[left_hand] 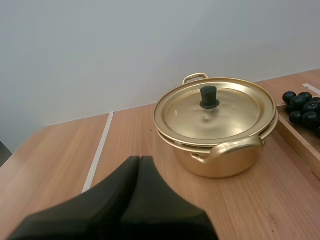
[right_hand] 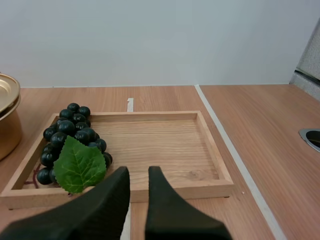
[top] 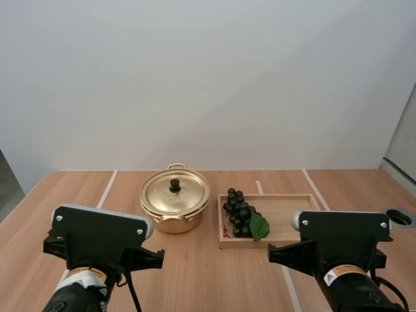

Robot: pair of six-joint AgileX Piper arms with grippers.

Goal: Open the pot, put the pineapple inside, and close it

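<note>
A golden pot (top: 174,218) stands at the table's middle with its lid (top: 175,193) on, a black knob on top. To its right lies a wooden tray (top: 289,218) with a bunch of dark grapes (top: 238,212) and a green leaf at its left end. No pineapple is in sight. My left gripper (left_hand: 140,160) is shut, a dark wedge short of the pot (left_hand: 220,160) and a little left of it. My right gripper (right_hand: 139,172) stands open by a narrow gap, just in front of the tray's near rim (right_hand: 190,191), right of the grapes (right_hand: 70,132).
White tape lines (top: 107,188) run across the wooden table. A round metal-rimmed hole (top: 398,217) sits near the table's right edge, with a grey panel behind it. The tray's right part (right_hand: 165,145) is bare wood.
</note>
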